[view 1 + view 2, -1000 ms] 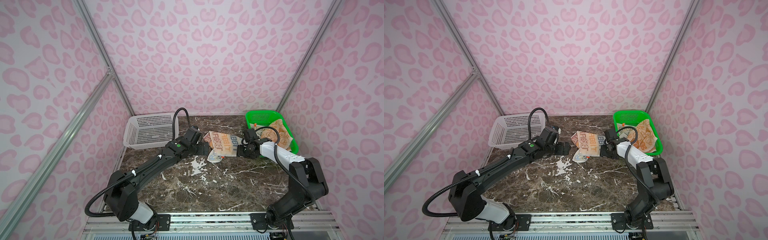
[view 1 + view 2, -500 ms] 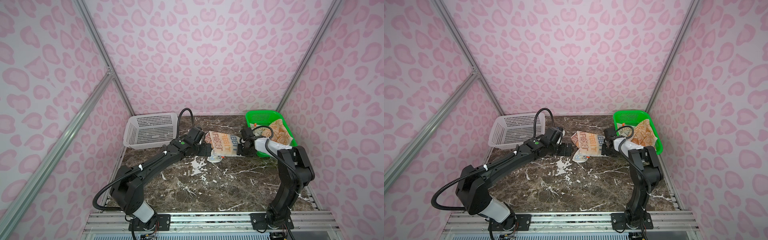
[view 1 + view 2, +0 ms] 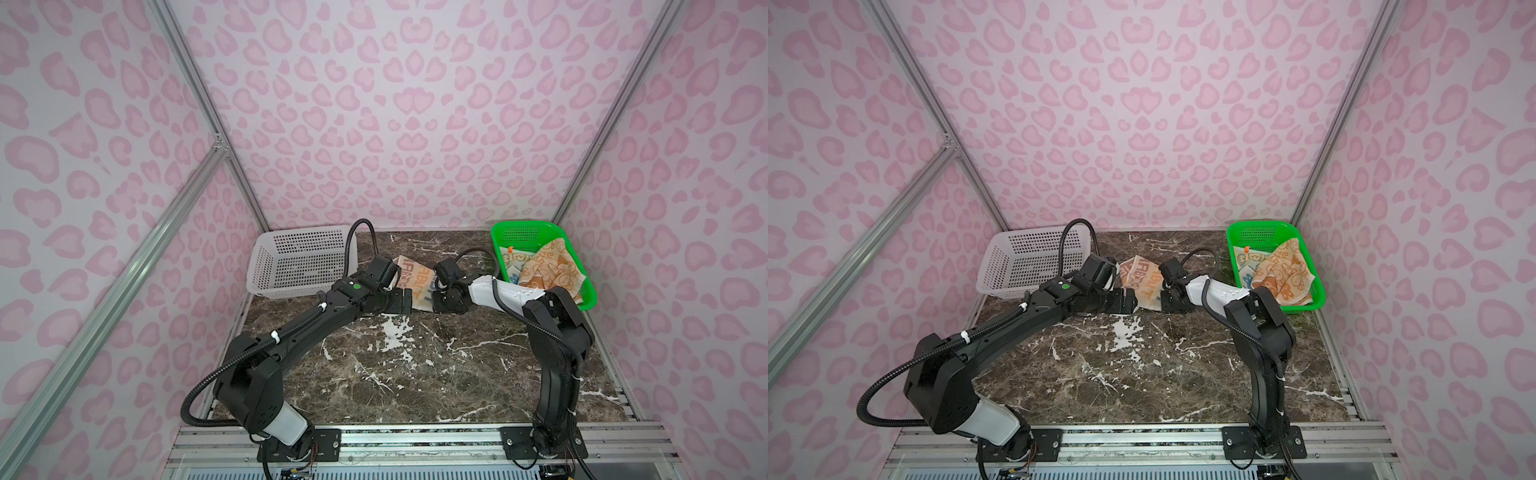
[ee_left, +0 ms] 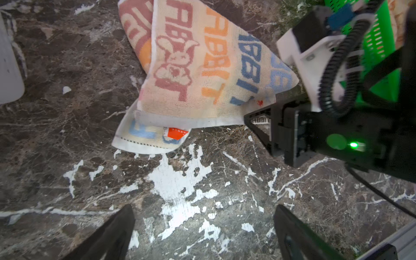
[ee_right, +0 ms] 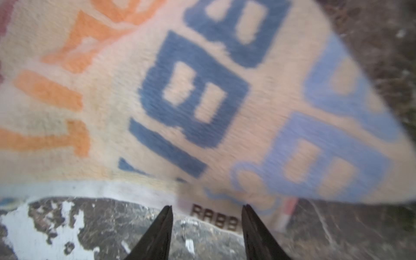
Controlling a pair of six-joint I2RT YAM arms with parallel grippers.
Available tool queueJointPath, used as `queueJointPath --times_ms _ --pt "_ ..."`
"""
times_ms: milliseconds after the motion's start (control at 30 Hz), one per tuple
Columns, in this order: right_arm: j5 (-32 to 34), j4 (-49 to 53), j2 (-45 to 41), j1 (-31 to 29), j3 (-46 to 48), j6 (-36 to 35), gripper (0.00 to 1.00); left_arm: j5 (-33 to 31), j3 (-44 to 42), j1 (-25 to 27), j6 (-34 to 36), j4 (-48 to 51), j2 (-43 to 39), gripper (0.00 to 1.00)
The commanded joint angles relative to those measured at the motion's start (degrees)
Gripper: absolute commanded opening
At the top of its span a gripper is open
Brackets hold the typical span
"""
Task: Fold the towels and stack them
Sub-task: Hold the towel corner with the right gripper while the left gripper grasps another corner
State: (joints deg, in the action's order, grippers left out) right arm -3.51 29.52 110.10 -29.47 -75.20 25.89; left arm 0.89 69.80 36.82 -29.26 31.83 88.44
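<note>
Right pincer: jaws part-way apart astride the hem of the cream towel, not visibly clamped. Left pincer: jaws spread wide, nothing between, well above the counter. Towel lies rumpled, half-doubled, just below centre in both top views, between the arms.

Best, I judge: pinch one layer only at the corner, left taking the opposite corner, then spread flat.

Under-layer's extent hidden. Right wrist view blurred. Other towels in green basket overlap.

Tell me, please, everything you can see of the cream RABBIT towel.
The cream towel is terry-looking cloth with orange, blue and dusty-red RABBIT lettering, a rabbit figure, a white hem and an orange tag. It lies loosely folded, layers misaligned, on the marble table. The right claw straddles its hemmed edge, fingers apart.
</note>
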Motion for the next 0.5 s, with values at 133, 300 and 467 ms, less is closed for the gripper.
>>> queueJointPath --times_ms 133,300,467 --pt "-1.2 1.96 -6.95 4.91 5.63 -1.19 0.57 -1.13 -0.26 -0.09 1.18 0.51 -0.35 0.98" --pt "-3.87 0.64 -5.33 2.89 6.73 -2.31 0.64 -0.71 1.36 -0.17 1.22 0.73 0.77 0.98" --pt "-2.56 0.87 -2.36 -0.13 5.56 -1.86 0.67 -1.13 1.22 -0.39 1.79 1.36 0.0 0.98"
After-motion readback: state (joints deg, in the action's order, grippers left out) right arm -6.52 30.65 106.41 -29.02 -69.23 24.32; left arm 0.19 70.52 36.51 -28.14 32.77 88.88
